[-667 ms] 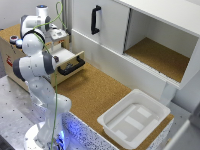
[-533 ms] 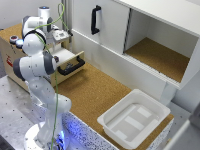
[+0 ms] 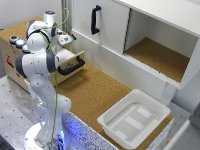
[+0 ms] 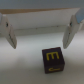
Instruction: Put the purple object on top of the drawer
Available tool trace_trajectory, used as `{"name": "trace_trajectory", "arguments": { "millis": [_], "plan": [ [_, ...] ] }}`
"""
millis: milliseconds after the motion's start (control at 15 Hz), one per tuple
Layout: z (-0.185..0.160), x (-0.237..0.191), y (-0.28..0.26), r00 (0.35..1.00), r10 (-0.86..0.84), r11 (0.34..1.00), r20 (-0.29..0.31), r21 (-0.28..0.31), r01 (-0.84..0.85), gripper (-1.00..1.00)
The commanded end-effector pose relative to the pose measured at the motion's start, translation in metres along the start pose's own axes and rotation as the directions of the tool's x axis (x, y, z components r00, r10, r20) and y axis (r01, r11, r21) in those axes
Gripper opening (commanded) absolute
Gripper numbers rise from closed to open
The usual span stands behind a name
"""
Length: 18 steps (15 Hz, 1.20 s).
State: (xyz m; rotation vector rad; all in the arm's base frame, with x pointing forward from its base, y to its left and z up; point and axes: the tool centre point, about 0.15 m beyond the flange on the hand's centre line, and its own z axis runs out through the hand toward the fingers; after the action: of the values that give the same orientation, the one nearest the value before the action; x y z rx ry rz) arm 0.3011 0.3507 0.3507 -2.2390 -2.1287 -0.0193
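We see a white arm [image 3: 37,62] of rounded, bulbous segments with dark grey bands at the joints. A thin green cable [image 3: 56,95] trails down along it. Its round base [image 3: 46,140] glows blue. The claw [image 4: 42,31] has two pale, flat, grey-edged fingers [image 4: 70,31].

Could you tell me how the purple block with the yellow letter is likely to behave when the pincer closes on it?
The purple block looks like a rigid cube with flat faces, so it probably won't roll or tip. It appears small, likely light. The open pincer should grip it squarely.
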Motion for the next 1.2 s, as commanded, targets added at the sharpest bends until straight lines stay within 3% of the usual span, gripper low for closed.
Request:
{"name": "trace_trajectory", "arguments": {
  "millis": [0,1067,1133],
  "plan": [
    [0.023,0.002,0.027,0.999,0.034,0.999,0.001,-0.002,-0.034,1.0],
    [0.037,-0.027,0.042,0.996,0.085,0.996,0.033,0.003,-0.085,1.0],
    [0.037,-0.027,0.041,0.996,0.084,0.996,0.028,0.007,-0.084,-1.0]
  ]
}}
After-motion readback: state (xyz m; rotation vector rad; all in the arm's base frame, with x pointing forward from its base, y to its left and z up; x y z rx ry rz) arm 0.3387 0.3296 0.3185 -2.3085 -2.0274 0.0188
